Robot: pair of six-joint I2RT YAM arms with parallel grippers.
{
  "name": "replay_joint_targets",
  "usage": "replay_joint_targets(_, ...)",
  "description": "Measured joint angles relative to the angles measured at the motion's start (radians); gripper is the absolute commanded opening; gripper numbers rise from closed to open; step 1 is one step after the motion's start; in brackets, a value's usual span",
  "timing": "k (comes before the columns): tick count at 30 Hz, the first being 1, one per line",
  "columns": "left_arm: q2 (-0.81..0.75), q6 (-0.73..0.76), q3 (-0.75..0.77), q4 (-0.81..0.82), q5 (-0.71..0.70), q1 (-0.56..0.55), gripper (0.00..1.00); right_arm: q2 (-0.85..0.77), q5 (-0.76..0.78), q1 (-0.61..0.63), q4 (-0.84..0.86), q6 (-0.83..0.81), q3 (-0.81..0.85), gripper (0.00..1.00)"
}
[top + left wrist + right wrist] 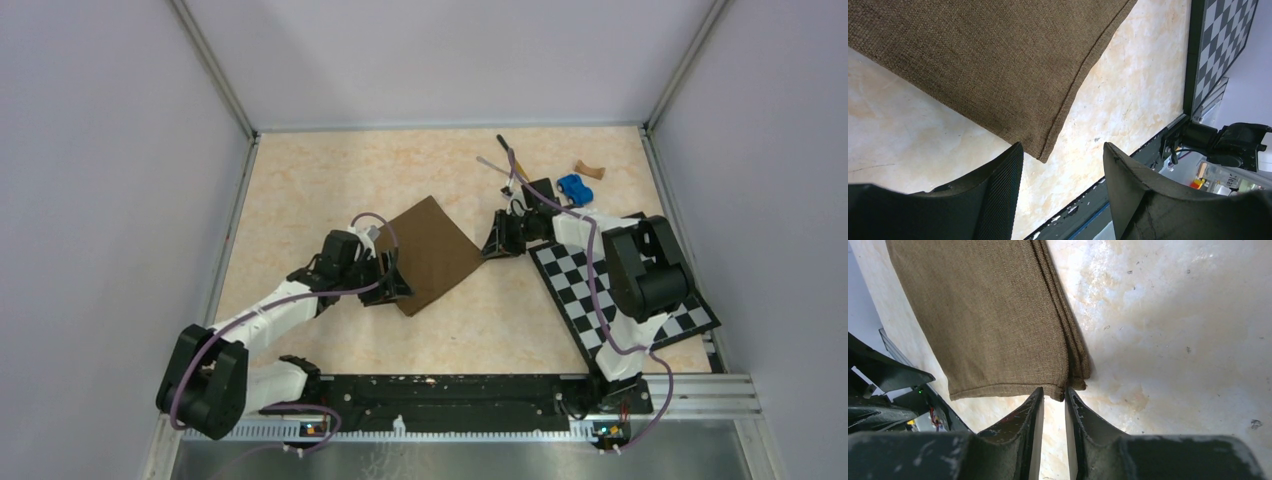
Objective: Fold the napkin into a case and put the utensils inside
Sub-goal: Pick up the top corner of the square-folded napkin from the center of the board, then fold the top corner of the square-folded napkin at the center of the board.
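Nearest, left gripper (pixel 1063 150): jaws wide apart, straddling the near corner of the napkin (pixel 432 250) without touching it. Napkin: dark brown, folded, flat at mid-table, set diagonally. Right gripper (pixel 1053 392): jaws almost together, a thin slit between, tips at the napkin's layered right corner; whether they pinch it cannot be told. Checkered board (pixel 575 290): right side, under the right arm. Farther back: blue toy car (pixel 574 188), knife (pixel 505 147), fork (pixel 492 165), well apart from the napkin.

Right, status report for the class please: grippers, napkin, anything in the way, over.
Left gripper open at near corner of napkin. Right gripper nearly closed at its right corner, grip unclear. Cloth folded, flat; knife beyond, not inside. Nothing blocking.
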Motion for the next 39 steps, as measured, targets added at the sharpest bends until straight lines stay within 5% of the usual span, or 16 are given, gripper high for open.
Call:
replay_joint_targets(12,-0.048,-0.003,-0.001,-0.021,-0.001,-0.001,0.64,0.019,-0.026,0.000,0.018,0.020,0.002,0.24)
replay_joint_targets(19,-0.072,-0.004,-0.001,-0.033,-0.006,-0.001,0.62,0.022,-0.025,0.002,0.018,0.023,0.002,0.00)
replay_joint_targets(24,-0.118,-0.027,-0.004,-0.085,-0.092,-0.002,0.60,0.026,-0.018,0.034,0.010,0.028,0.037,0.00)
replay_joint_targets(32,-0.356,-0.146,-0.064,-0.179,-0.318,0.014,0.77,0.190,-0.042,0.220,0.057,0.074,0.311,0.00)
replay_joint_targets(39,-0.438,-0.173,-0.052,-0.278,-0.458,0.026,0.81,0.442,-0.086,0.331,0.099,0.155,0.586,0.00)
